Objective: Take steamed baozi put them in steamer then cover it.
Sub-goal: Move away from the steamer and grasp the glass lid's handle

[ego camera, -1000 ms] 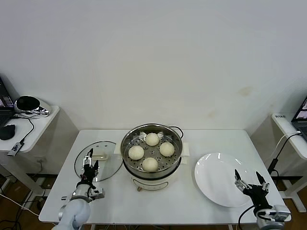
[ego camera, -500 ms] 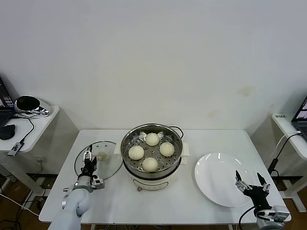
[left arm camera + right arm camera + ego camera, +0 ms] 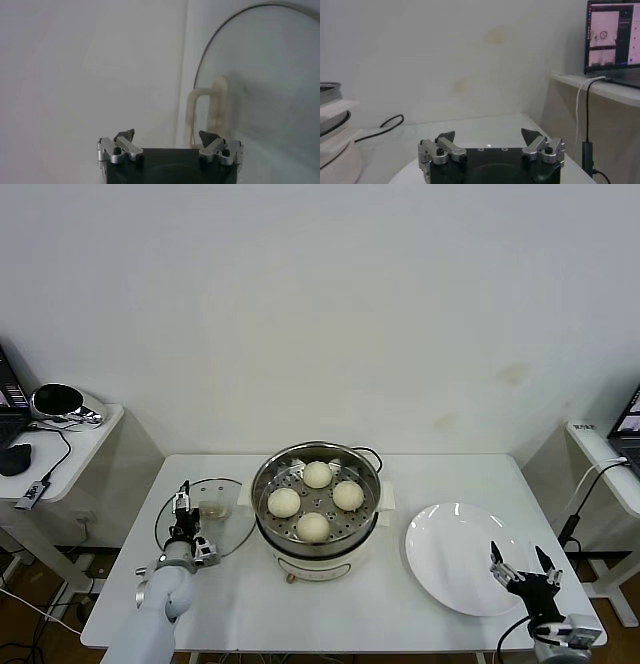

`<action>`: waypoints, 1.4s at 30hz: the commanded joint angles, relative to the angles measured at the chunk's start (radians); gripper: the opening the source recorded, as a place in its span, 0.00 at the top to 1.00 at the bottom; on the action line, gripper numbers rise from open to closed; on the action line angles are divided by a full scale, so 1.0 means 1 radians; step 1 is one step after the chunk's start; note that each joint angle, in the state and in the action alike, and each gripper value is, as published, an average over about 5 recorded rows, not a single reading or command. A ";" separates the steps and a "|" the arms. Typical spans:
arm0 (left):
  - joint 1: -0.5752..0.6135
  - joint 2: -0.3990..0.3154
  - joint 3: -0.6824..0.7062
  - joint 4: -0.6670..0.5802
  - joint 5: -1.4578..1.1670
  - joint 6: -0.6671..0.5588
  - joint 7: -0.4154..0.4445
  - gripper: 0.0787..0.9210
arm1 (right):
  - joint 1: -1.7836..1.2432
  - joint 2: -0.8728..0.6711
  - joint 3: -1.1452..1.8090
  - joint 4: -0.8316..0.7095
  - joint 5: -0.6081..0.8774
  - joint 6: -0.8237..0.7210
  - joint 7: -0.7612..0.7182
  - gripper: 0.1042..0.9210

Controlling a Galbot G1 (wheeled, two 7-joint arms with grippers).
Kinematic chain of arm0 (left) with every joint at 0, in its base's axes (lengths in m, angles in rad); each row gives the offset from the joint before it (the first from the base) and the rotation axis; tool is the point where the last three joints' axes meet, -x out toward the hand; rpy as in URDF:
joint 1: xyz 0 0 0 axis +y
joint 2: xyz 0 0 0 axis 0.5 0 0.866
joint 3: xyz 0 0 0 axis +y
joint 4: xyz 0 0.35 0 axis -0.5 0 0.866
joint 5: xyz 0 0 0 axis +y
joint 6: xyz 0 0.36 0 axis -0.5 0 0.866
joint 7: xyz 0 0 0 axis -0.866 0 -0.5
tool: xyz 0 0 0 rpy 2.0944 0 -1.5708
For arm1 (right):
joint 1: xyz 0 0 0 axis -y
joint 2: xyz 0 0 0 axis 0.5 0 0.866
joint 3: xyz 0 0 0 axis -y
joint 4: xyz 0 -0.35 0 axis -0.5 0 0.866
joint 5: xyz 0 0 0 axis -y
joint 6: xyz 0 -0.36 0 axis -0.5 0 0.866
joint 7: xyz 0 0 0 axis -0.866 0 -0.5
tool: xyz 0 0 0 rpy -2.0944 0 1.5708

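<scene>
Four steamed baozi (image 3: 316,500) sit in the uncovered steamer (image 3: 316,514), mid-counter (image 3: 440,474). Left end effector (image 3: 185,514) over glass lid (image 3: 205,519) beside steamer, jaws wide, holding nothing. Right end effector (image 3: 527,569) at plate's (image 3: 450,559) near edge, wide, empty.

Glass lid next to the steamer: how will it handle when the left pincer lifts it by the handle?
The glass lid looks rigid, so it should not flex. Clear glass with a metal rim suggests it is fairly heavy for its size and breakable if dropped. The handle is a narrow, smooth arch, so the lid may swing or tilt in the open left pincer unless gripped centrally.
</scene>
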 commanded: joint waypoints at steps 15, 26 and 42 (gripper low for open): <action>-0.086 -0.044 -0.004 0.124 -0.005 0.012 -0.051 0.12 | 0.002 0.007 -0.003 -0.013 -0.009 0.006 0.000 0.12; -0.078 -0.035 -0.002 0.147 -0.031 -0.020 -0.080 0.22 | -0.006 0.014 -0.003 -0.009 -0.015 0.008 -0.001 0.12; -0.078 -0.024 0.009 0.162 -0.028 -0.047 -0.087 0.76 | -0.015 0.025 -0.002 0.000 -0.019 0.011 -0.004 0.12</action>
